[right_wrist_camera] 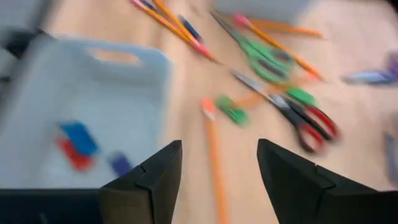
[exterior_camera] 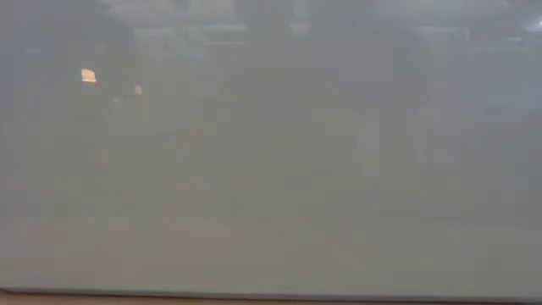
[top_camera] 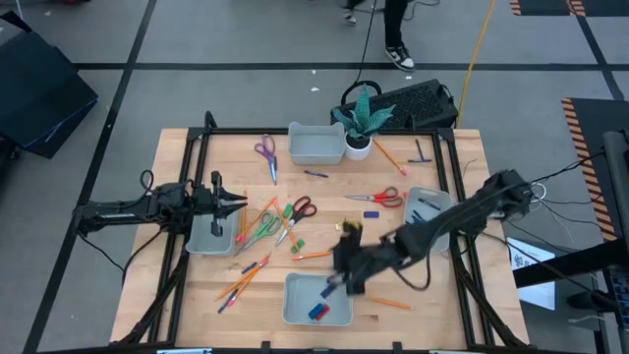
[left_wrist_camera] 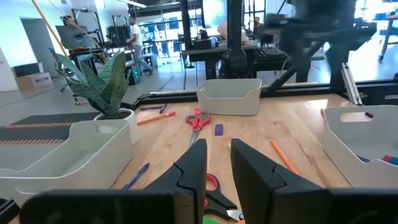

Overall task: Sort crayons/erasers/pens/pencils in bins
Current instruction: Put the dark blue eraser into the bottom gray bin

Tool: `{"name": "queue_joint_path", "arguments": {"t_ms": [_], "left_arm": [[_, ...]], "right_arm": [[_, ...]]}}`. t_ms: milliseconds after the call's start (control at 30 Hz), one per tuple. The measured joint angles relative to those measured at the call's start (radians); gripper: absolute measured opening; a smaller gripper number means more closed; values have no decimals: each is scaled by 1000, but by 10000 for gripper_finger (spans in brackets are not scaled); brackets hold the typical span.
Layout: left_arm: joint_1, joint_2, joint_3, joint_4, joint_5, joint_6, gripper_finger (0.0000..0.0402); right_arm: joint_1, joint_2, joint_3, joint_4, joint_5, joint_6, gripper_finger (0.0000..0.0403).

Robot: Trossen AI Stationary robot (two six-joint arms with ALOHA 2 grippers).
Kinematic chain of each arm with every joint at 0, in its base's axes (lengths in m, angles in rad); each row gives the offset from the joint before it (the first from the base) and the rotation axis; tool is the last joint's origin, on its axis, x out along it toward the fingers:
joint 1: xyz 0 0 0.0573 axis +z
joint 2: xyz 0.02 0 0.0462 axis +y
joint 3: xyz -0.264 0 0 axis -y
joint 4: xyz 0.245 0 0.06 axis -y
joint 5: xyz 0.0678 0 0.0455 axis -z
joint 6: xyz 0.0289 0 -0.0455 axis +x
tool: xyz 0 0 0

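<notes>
Four light-grey bins stand on the wooden table: far [top_camera: 316,145], left [top_camera: 211,234], right [top_camera: 428,206] and near [top_camera: 316,300]. The near bin holds blue [right_wrist_camera: 78,137], red [right_wrist_camera: 73,157] and purple [right_wrist_camera: 119,165] erasers. My right gripper [right_wrist_camera: 219,152] hangs open with nothing between its fingers, above the near bin's far right corner [top_camera: 339,280]; an orange pencil [right_wrist_camera: 214,162] lies on the table below it. My left gripper [left_wrist_camera: 217,168] stands open above the left bin's far edge [top_camera: 241,204]. Pencils [top_camera: 241,280], pens [top_camera: 314,174] and green erasers [top_camera: 298,241] lie loose on the table.
Several pairs of scissors lie about: purple [top_camera: 267,155], red [top_camera: 378,198], red and green [top_camera: 295,211]. A white plant pot [top_camera: 359,147] stands beside the far bin. A purple eraser [top_camera: 371,212] lies left of the right bin. The low view is fogged over.
</notes>
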Motion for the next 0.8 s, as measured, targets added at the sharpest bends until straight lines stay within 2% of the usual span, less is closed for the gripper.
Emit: {"name": "queue_joint_path", "arguments": {"t_ms": [100,367,433,567,700,800], "left_arm": [[0,0,0,0,0,0,76],[0,0,0,0,0,0,76],[0,0,0,0,0,0,76],[0,0,0,0,0,0,76],[0,0,0,0,0,0,76],[0,0,0,0,0,0,76]], "right_arm": [[-62,-62,-71,-45,7,-12,203],[-299,-212,-351,-112,-90,17,194],[-353,-224,-388,-113,-107,15,194],[-442,-214,-435,-54,-215,-85,198],[-506,-197,-481,-6,-224,-186,195],[-538,-196,-529,78,-291,-215,188]]}}
